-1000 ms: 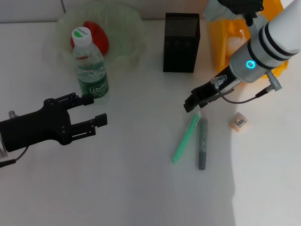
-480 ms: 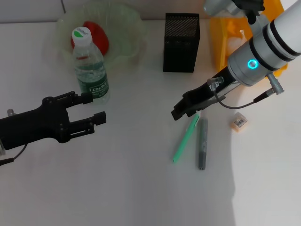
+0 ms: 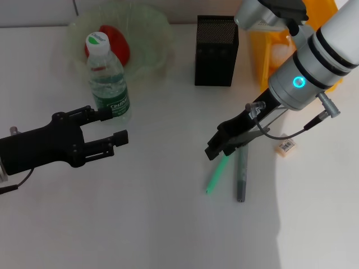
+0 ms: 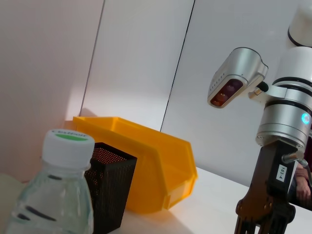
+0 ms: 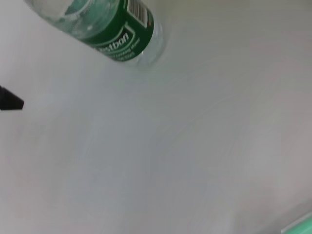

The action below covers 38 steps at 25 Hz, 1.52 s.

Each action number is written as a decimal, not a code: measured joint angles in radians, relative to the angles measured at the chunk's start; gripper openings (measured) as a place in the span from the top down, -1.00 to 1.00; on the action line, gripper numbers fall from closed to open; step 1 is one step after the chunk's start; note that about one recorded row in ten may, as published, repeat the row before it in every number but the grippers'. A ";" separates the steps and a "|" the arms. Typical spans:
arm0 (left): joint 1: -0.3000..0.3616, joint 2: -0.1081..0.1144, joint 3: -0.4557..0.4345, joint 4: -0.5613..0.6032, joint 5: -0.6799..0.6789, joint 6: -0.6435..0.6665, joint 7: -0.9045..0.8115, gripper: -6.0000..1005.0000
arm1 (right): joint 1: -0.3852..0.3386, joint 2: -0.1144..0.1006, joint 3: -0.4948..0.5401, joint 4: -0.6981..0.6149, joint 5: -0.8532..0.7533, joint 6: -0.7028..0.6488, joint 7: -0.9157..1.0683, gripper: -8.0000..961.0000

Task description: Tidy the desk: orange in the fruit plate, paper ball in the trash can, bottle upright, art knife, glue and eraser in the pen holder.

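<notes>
Right pincer (image 3: 216, 149) low over the tabletop (image 3: 157, 224), above the upper end of the green pen (image 3: 215, 177); cannot tell whether spread or pressed together. Grey pen (image 3: 241, 176) just beside the green one, roughly parallel. Eraser (image 3: 285, 145) near the pens, toward the right. Left pincer (image 3: 112, 126) spread, holding nothing, just in front of the bottle (image 3: 106, 78). Bottle upright, beside the plate (image 3: 148, 42). Orange (image 3: 115, 42) in the plate. Holder (image 3: 217, 50) upright at the back, with the bin (image 3: 263, 53) to its right. Paper ball (image 3: 279, 52) inside the bin.
</notes>
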 joint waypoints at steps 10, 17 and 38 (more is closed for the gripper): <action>0.000 -0.006 -0.007 0.004 0.037 -0.012 0.000 -0.49 | 0.006 0.000 0.006 0.023 -0.023 -0.035 0.004 0.12; 0.000 -0.006 -0.009 0.004 0.038 -0.012 0.000 -0.49 | 0.006 0.000 0.009 0.070 -0.041 -0.005 0.005 0.12; -0.008 -0.011 -0.008 0.007 0.039 -0.012 0.001 -0.49 | -0.040 -0.016 0.143 0.022 -0.101 0.084 -0.022 0.12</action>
